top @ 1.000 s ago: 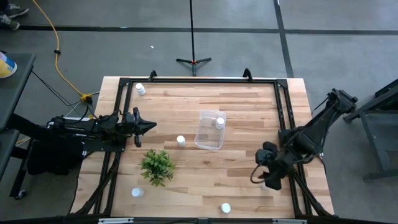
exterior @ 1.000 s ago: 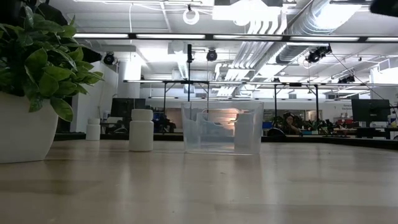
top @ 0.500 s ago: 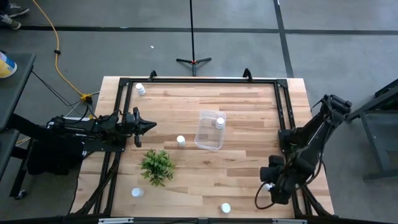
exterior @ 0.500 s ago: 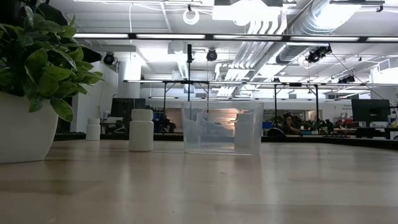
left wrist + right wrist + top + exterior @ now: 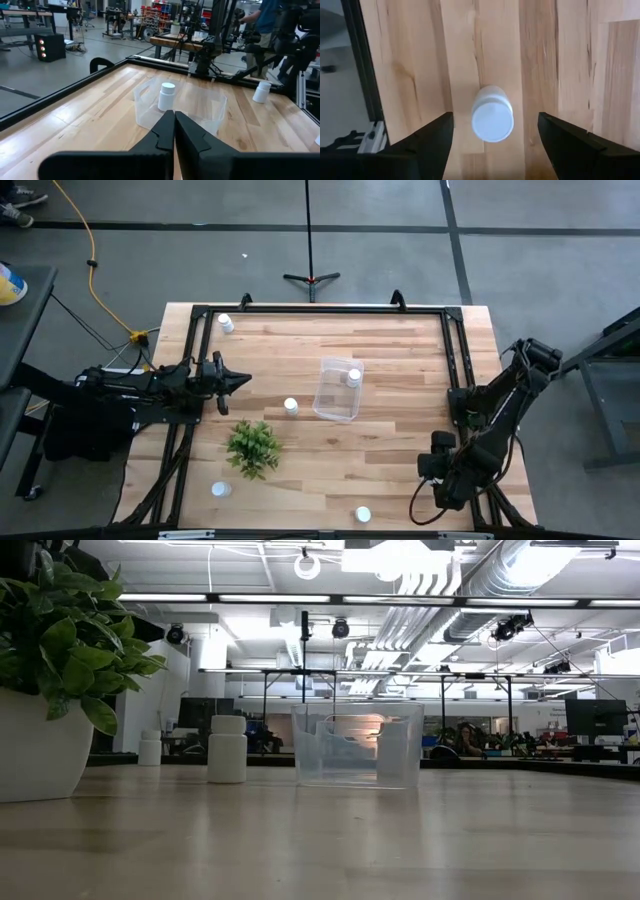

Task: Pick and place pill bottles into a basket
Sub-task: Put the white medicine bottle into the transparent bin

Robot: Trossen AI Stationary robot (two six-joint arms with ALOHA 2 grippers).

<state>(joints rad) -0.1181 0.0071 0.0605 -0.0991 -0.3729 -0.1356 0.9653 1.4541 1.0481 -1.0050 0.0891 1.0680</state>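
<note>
1 bottle already stands inside the basket point(image 5: 338, 389), near its far wall, and 5 more pill bottles are scattered around it on the table point(image 5: 400, 350): one just beside the basket toward the left arm point(image 5: 291, 406), one in the far corner point(image 5: 226, 323), one beyond the plant point(image 5: 252, 446) by the near edge point(image 5: 220, 489), one at the near edge point(image 5: 363, 514), and one well away from the basket, near the table's right side rail.

over the last second the right gripper point(image 5: 437, 477) has swung from a spot nearer the basket down toward the near right corner, and it now hangs straight above that last bottle point(image 5: 492, 119). its fingers point(image 5: 427, 141) are spread wide, one on each side of the white cap, holding nothing. i judge this as the approach to a grasp: the bottle is centred between the fingers, so the next call is a straight descent and a close.

the left gripper point(image 5: 236, 382) waits at the left edge, pointing toward the basket, its 2 fingers pressed together and empty.

there is room on both sides: the black frame rail point(image 5: 362, 65) runs a little way off from the bottle, so the finger nearer it has enough margin. toward the basket the wood is open, with no bottle in the carrying path.
</note>
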